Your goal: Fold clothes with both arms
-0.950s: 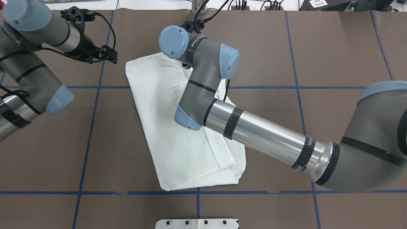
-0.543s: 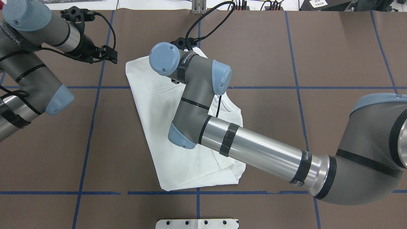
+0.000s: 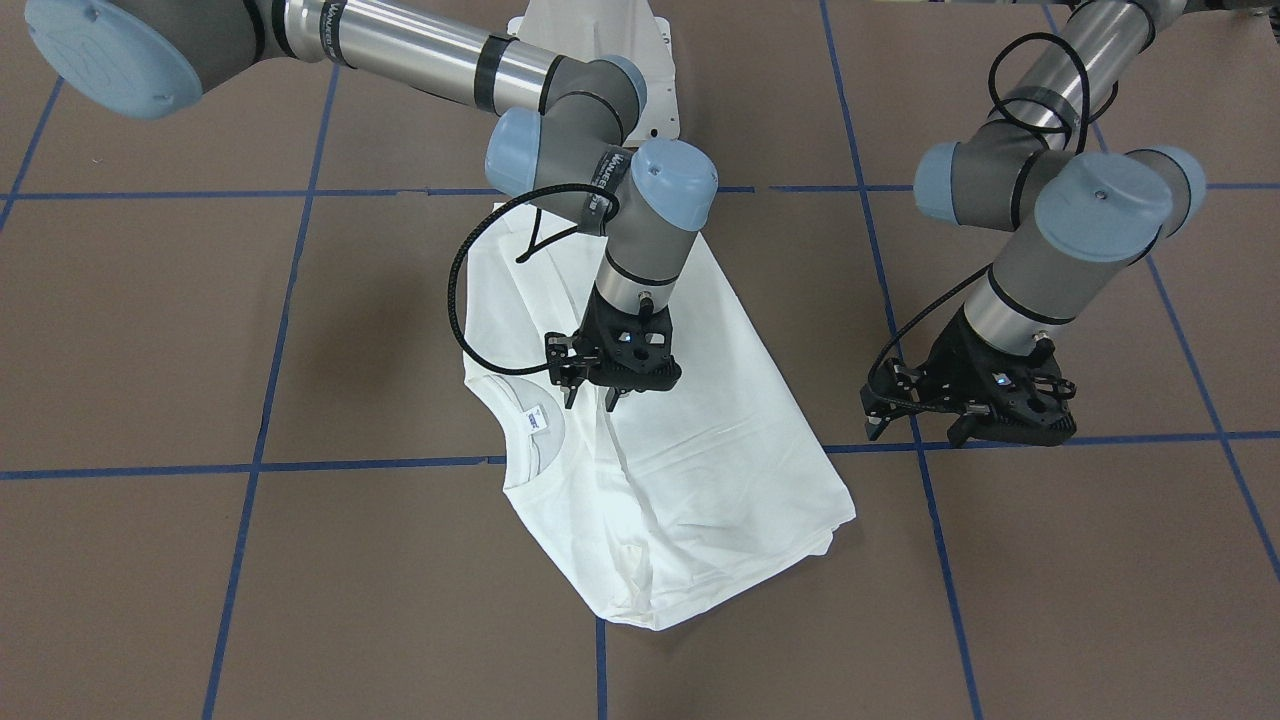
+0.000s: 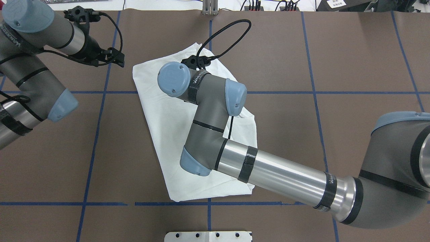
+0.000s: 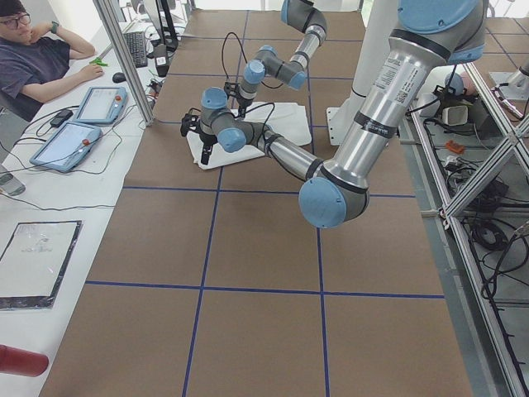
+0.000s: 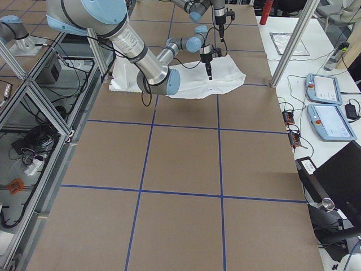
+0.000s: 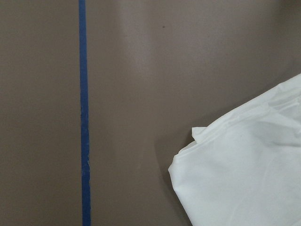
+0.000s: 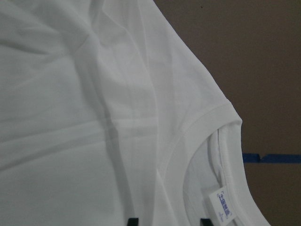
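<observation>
The clothes are one white T-shirt (image 3: 700, 450), folded into a slanted oblong on the brown table. Its ribbed neck and small label (image 3: 533, 420) face up. My right gripper (image 3: 592, 400) hangs open just above the shirt beside the neck. The right wrist view shows its two fingertips (image 8: 133, 221) apart over the cloth (image 8: 94, 117), with the label (image 8: 222, 203) close by. From overhead, the right wrist hides that gripper above the shirt (image 4: 161, 134). My left gripper (image 3: 915, 432) is open and empty, off the shirt's side, also seen from overhead (image 4: 117, 57). The left wrist view shows a shirt corner (image 7: 249, 174).
Blue tape lines (image 4: 100, 134) divide the brown table cover into squares. A white base plate (image 4: 208, 236) sits at the near edge. A person (image 5: 33, 66) sits at a side table with two tablets (image 5: 99, 103).
The right arm's wrist has drawn back toward the robot's side over the shirt, uncovering the shirt's far corner. The left arm has stayed still.
</observation>
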Controlling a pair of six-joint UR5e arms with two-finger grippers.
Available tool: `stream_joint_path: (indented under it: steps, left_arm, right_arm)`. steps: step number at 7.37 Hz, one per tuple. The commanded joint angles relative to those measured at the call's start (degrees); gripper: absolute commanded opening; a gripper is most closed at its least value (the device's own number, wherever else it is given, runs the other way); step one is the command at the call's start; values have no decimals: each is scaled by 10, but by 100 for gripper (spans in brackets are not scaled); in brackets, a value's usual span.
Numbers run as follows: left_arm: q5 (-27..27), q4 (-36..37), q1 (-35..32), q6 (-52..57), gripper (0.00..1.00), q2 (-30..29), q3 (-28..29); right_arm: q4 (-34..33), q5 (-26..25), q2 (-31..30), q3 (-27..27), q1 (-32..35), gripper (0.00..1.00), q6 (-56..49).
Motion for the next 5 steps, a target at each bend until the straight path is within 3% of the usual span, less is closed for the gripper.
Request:
stream_joint_path:
  steps: [1,5]
  left_arm:
    - [0,0,0,1,100,0,0]
    - [0,0,0,1,100,0,1]
  right_arm:
    - [-3,1,-3,6,-16,46,4]
    - [-4,1,-12,7,-22,46,5]
